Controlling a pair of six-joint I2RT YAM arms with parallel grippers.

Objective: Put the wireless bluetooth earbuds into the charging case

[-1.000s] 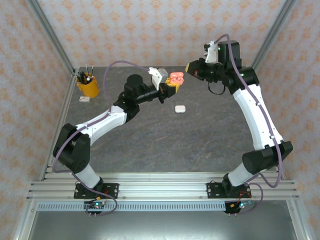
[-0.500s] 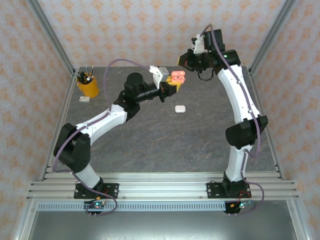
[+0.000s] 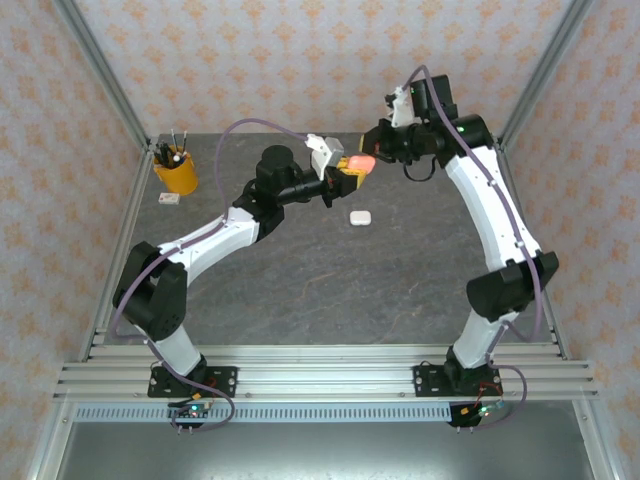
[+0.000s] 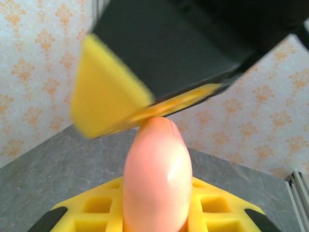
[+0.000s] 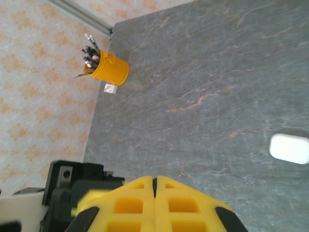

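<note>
The left gripper [image 4: 157, 220] is clamped narrowly on a smooth, rounded coral-pink charging case [image 4: 157, 179]. The case stands up between the gripper's yellow waffle-patterned fingers [image 4: 96, 210], raised above the counter. Only the left wrist view gives the contact: the right gripper [image 4: 108, 104], yellow-tipped under a black body, touches the top of the case. The right wrist view looks past that spot. There the right gripper [image 5: 154, 191] has its two yellow fingers pressed flat together with nothing between them, and beyond them spreads the grey stone-patterned counter [image 5: 203, 72]. On the counter lies a small white rounded charging case [image 5: 288, 148]. It is well apart from a yellow cylindrical cup [image 5: 112, 71] of pens [image 5: 90, 50], which has a small white tag [image 5: 111, 88] just beside it. From the top external view the two grippers meet over the far middle of the counter, with the white charging case on the surface nearer than them. The coral-pink charging case shows a glossy, unbroken shell with a soft highlight. Whether earbuds lie inside it cannot be told.
</note>
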